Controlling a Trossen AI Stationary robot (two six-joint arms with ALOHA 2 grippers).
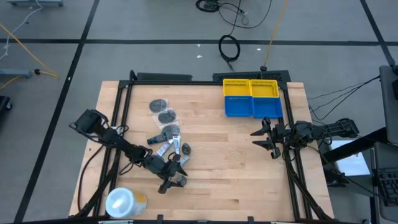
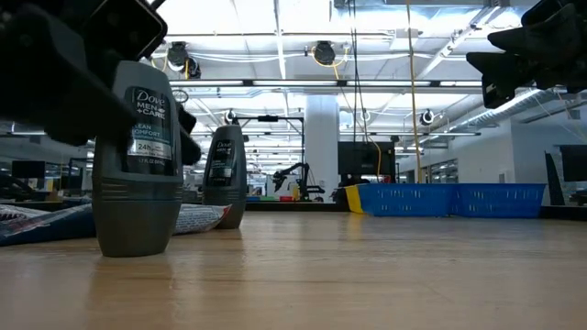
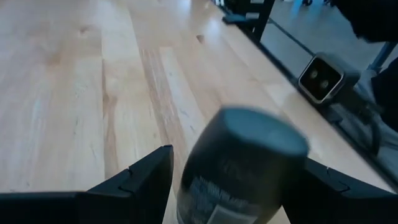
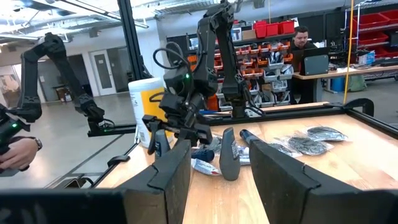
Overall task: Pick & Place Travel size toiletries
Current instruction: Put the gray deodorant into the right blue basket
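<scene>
With a dark grey deodorant stick [image 3: 239, 168] between its 2 open fingers, the left gripper [image 1: 174, 178] is sitting low over the near-left part of the wooden counter [image 1: 230, 168], just right of the large white-and-yellow roll [image 1: 124, 201]. In the low view this stick [image 2: 139, 160] is standing upright with its base on the counter, and a second deodorant stick [image 2: 224, 174] is standing upright a little farther back.

The rest of the travel size toiletries are lying in a loose cluster on the left half of the counter: 2 dark round flat pieces [image 1: 163, 111] toward the far side, and several small white and blue tubes [image 1: 169, 147] nearer, just beside the left gripper. A small dark tube [image 4: 250, 138] is lying among them in the right wrist view.

The right gripper [image 1: 266, 138] is hanging above the right side of the counter, well apart from the cluster, its fingers spread and pinching nothing. A yellow bin [image 1: 250, 88] and a blue bin [image 1: 253, 107] are sitting one behind the other at the far right of the counter. A person [image 4: 303, 41] is sitting at a desk beyond the counter.
</scene>
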